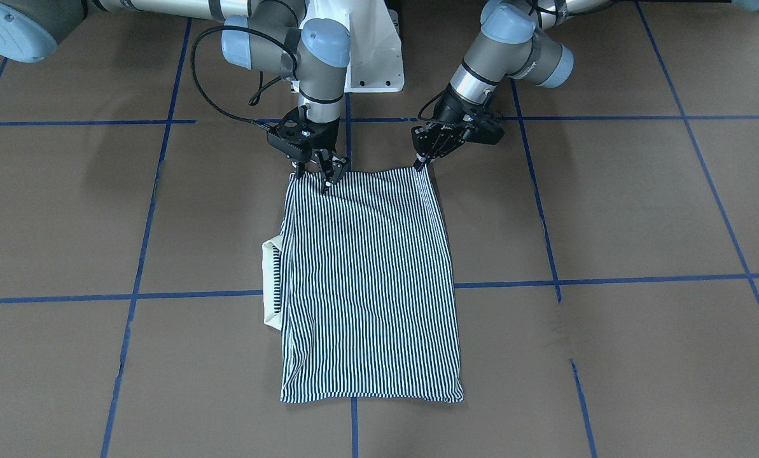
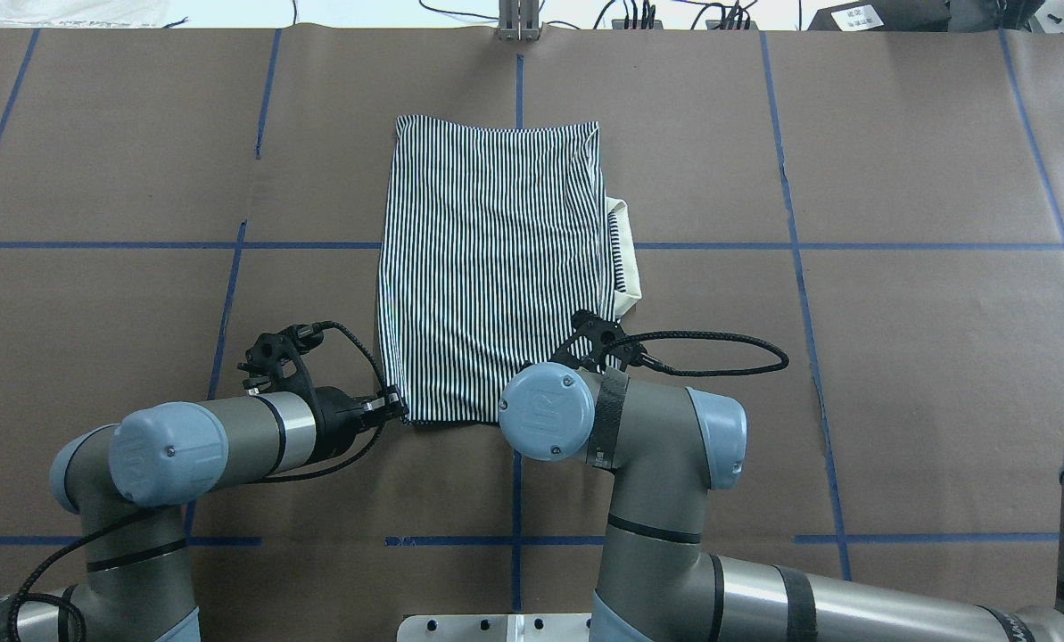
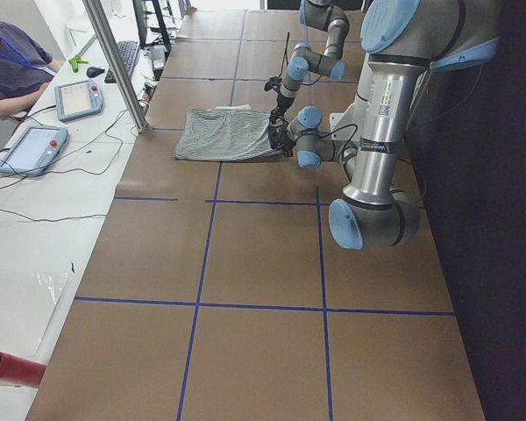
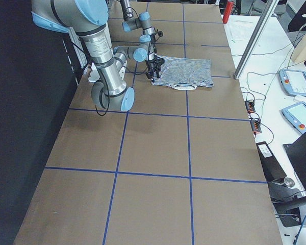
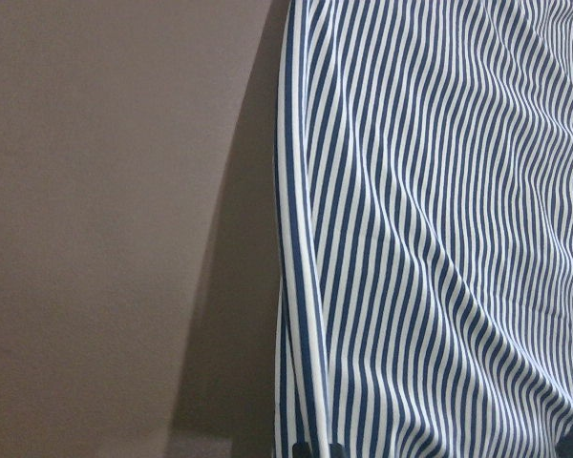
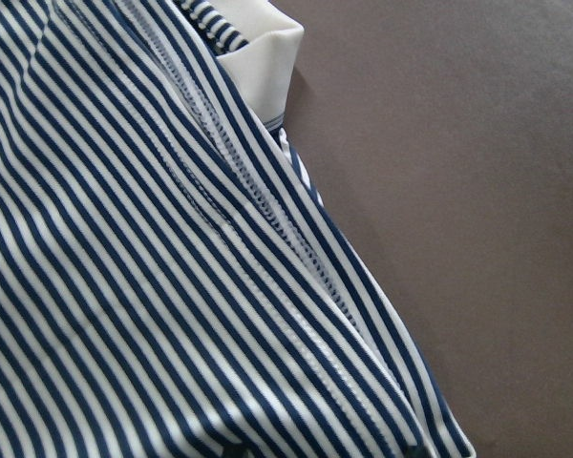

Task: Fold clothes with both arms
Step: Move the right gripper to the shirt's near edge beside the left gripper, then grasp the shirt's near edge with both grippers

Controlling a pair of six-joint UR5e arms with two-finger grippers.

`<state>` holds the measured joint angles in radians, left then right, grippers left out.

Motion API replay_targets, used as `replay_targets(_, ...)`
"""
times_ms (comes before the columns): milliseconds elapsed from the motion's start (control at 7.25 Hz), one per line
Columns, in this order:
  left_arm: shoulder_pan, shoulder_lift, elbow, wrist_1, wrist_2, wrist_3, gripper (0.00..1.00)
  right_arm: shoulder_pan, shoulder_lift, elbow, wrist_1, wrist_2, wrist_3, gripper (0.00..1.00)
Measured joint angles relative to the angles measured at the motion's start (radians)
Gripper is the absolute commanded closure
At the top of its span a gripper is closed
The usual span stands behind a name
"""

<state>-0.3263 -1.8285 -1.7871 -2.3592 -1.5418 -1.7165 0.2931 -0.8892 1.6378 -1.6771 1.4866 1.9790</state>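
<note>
From behind the robot, the left arm lay low over the brown paper-covered counter, its forearm pointing toward the middle. The left tool sat at the near left corner of the polo shirt, with its black fingers drawn together to a point and clenched on the hem. The wrist camera on that arm showed the striped edge running up from the pinch and creases fanning away across the cloth.

The shirt itself lay flat in the middle of the counter, folded into a tall rectangle, with its thin navy-and-white stripes running away from the robot. It crossed one of the blue tape lines that marked the paper into squares. Partway along its right-hand long edge the cream collar poked out from under the striped layer and rested on the paper.

Further right, the right arm bent over the near right corner, and its blue-capped joint hid that corner from above. From across the counter the right tool showed pointing down onto the corner, fingertips touching the fabric and standing a little apart. Whether they had the cloth pinched I could not tell, and the right wrist camera showed only stripes, a seam and the collar tip close up, beside the brown paper
</note>
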Motion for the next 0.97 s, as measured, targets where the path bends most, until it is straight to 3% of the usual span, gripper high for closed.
replay_targets(138, 0.000, 0.000, 0.000, 0.000, 0.000, 0.000, 1.00, 0.000, 0.001, -0.001, 0.000, -0.001, 0.013, 1.00)
replay_targets(965, 0.000, 0.003, -0.038, 0.011, -0.011, 0.004, 1.00, 0.002, 0.011, 0.014, 0.051, -0.003, 0.058, 1.00)
